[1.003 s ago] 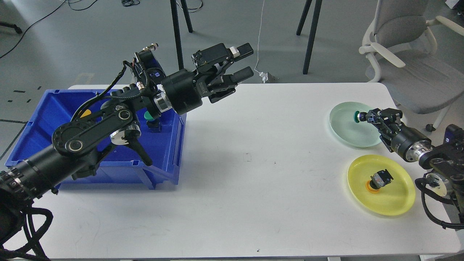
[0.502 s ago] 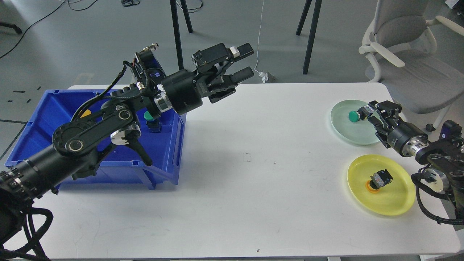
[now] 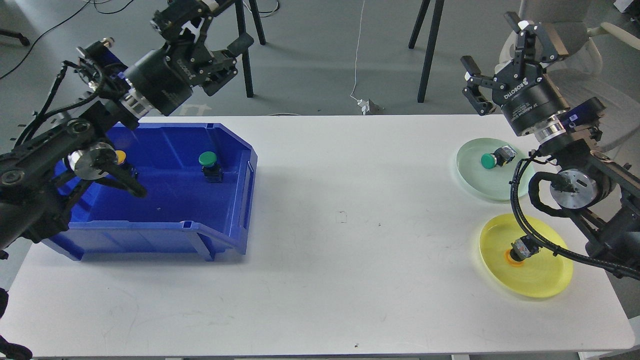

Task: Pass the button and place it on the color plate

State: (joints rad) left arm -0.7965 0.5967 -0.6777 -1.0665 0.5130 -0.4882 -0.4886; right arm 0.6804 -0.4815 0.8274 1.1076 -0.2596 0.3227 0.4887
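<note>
Green button (image 3: pixel 493 159) lies on pale green plate (image 3: pixel 477 175) near bench's right edge; right gripper (image 3: pixel 492 60), jaws wide and empty, raised well above it.

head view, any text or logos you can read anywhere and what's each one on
"ROBOTIQ" in white letters on the black body of the right gripper.
White lettering on the black body of the left gripper: seen at an angle, too blurred to read.
Small label on the blue part of the right arm near the wrist: too small to read.
Nothing readable on the blue bin, the green plate, the yellow plate or the buttons.
</note>
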